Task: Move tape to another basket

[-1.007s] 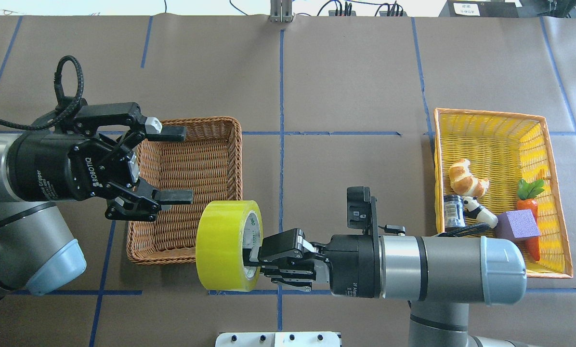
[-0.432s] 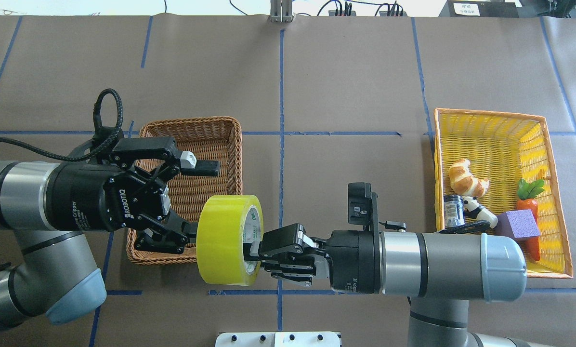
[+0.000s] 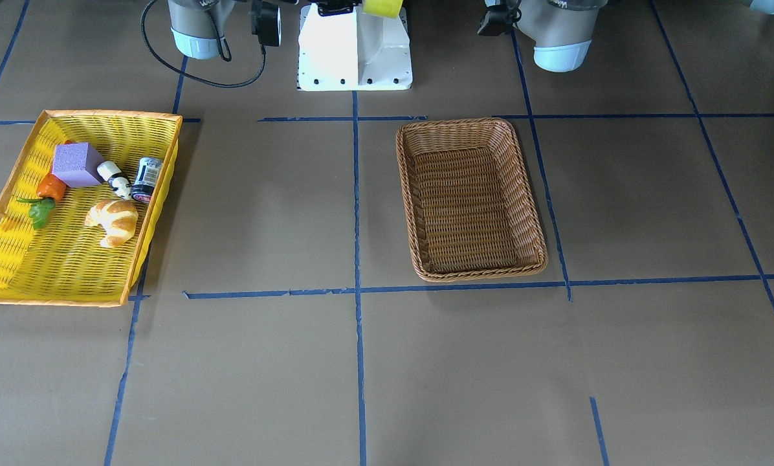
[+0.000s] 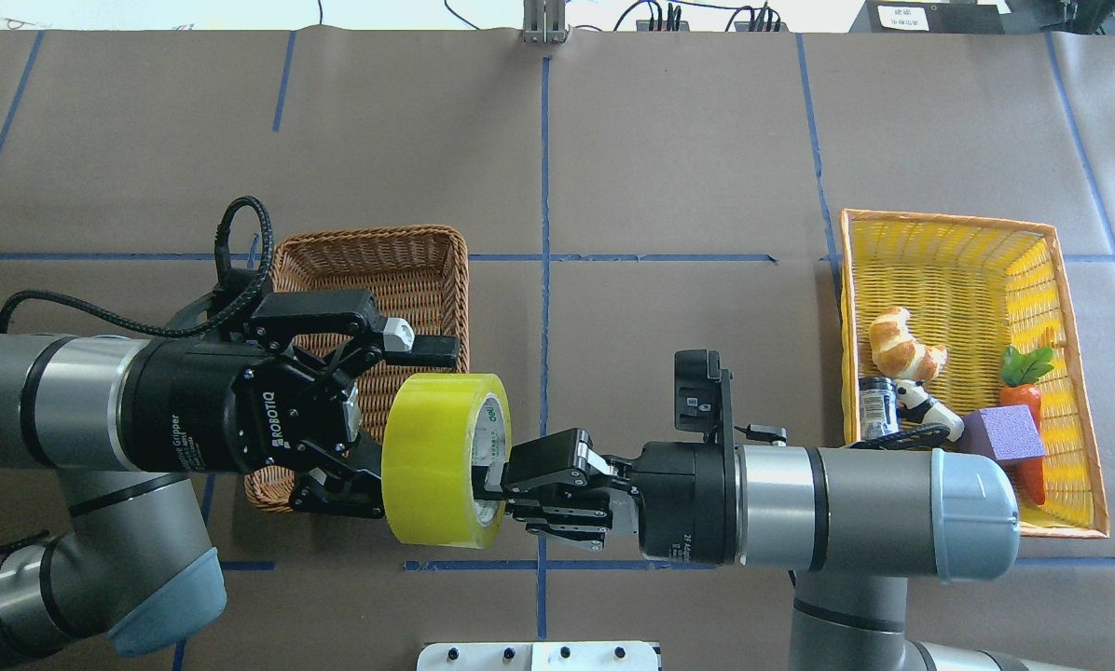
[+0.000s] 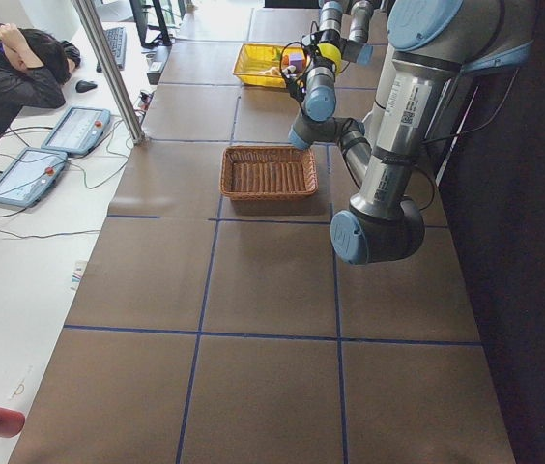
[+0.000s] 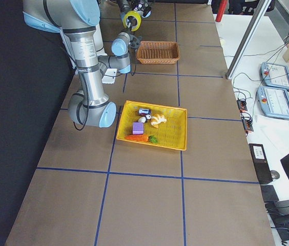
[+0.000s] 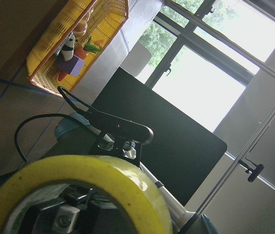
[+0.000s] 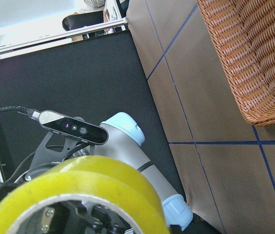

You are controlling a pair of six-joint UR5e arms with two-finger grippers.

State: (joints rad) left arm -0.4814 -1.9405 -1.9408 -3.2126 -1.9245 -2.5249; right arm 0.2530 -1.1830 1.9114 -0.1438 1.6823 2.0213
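Note:
The yellow-green tape hangs in the air over the table's near edge, just right of the brown wicker basket. My right gripper is shut on the roll's wall at its core side. My left gripper is open and straddles the roll from the left. Its upper finger is above the roll and its lower finger is hidden behind it. The tape fills the bottom of the left wrist view and of the right wrist view. The wicker basket is empty.
A yellow mesh basket at the right holds a croissant, a small can, a purple block and a toy carrot. The white robot base is at the table's near edge.
My left arm has moved right and nearer, bringing its open fingers around the tape. The right gripper has kept hold of the tape and has drifted slightly away from the robot.

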